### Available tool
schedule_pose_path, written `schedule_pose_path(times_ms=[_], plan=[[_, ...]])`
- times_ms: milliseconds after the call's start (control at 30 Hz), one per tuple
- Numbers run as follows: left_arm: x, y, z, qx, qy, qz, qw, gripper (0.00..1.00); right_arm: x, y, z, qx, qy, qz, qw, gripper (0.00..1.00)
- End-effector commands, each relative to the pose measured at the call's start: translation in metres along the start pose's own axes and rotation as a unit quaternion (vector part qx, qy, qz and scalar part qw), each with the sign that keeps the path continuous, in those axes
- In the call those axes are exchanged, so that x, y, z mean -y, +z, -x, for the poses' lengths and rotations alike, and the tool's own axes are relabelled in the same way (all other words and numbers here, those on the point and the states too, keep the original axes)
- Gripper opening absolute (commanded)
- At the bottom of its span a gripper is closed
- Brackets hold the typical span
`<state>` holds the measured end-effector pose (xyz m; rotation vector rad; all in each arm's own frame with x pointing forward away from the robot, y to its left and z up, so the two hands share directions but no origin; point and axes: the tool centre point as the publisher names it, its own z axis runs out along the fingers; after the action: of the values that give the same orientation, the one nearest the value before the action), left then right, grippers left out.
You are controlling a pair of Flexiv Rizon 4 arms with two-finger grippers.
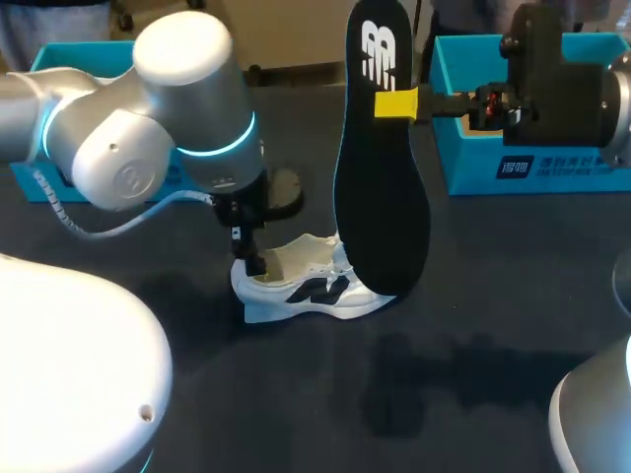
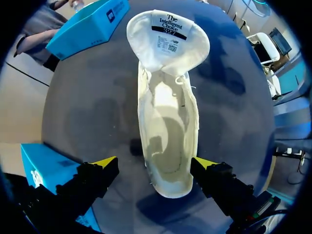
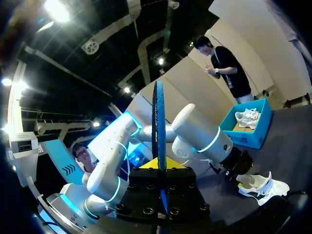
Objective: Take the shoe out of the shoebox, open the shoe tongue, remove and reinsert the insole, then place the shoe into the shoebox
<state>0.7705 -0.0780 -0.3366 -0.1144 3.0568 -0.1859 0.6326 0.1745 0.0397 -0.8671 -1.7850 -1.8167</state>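
The shoe (image 1: 306,286) lies near the middle of the tabletop (image 1: 473,315), with its toe toward 3 o'clock in the head view. From the shoe, the shoebox (image 1: 532,158) sits well apart at 2 o'clock, and a second box (image 1: 69,59) sits at 10 o'clock behind the left arm. The left pincer (image 1: 253,258) hangs over the heel, one finger on either side. The insole (image 1: 380,168) stands upright over the toe end, clamped near its upper end by the right pincer (image 1: 396,103), which reaches in from 3 o'clock.

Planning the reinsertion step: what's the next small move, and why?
Probably lower the right end effector and tip the insole toe-first into the shoe. The insole hangs upright, clamped near its upper end, lower end high above the shoe; the tongue is folded back and the open left end effector straddles the heel.
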Motion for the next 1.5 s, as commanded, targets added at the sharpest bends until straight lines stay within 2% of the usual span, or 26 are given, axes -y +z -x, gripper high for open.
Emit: schedule_pose_path(times_ms=[33, 433, 1500], plan=[[-0.003, -0.005, -0.003, 0.002, 0.002, 0.003, 1.0, 1.0, 0.0, 0.003, 0.0, 0.0, 0.001, 0.0, 1.0, 0.0], [-0.017, -0.036, -0.006, -0.011, -0.007, 0.005, 1.0, 1.0, 0.0, 0.003, 0.0, 0.0, 0.001, 0.0, 1.0, 0.0], [-0.018, -0.037, -0.006, -0.013, -0.007, 0.009, 1.0, 1.0, 0.0, 0.003, 0.0, 0.0, 0.001, 0.0, 1.0, 0.0]])
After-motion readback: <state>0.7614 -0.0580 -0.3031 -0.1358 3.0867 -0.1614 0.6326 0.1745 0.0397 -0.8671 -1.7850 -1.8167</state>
